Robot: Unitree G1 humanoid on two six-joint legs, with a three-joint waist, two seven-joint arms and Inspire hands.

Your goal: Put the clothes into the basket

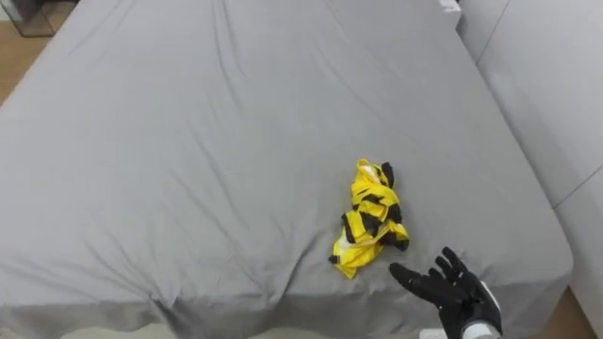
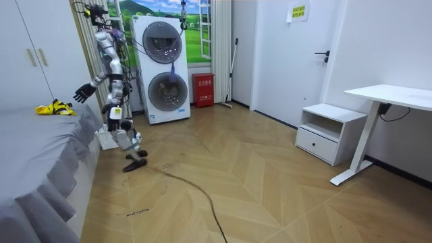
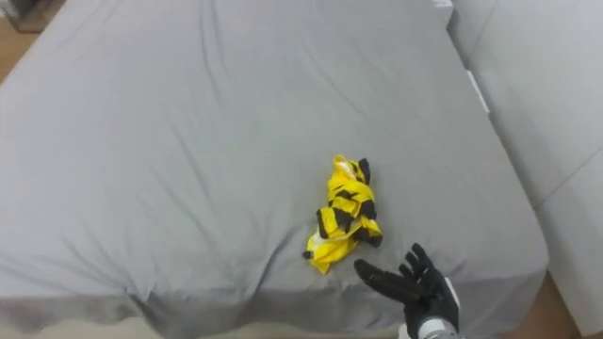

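One garment (image 1: 369, 218), a crumpled piece of yellow cloth with black markings, lies on the grey bed (image 1: 188, 141), close to the near edge and toward the near right corner. The right robot hand (image 1: 452, 287) hovers over that edge, just beside the garment on its right and a little nearer the robot. Its fingers are spread wide and straight, pointing toward the cloth, and it holds nothing. In the room view the robot stands on the wooden floor at the side of the bed, with this arm stretched out over the mattress.

The step in hand looks like the reach for the first pick-up, so the task has hardly begun. The next move probably calls for bringing the hand forward and down onto the heap, then curling the fingers round a thick fold. A shallow pinch might catch the sheet as well. After that comes the carry to the basket.
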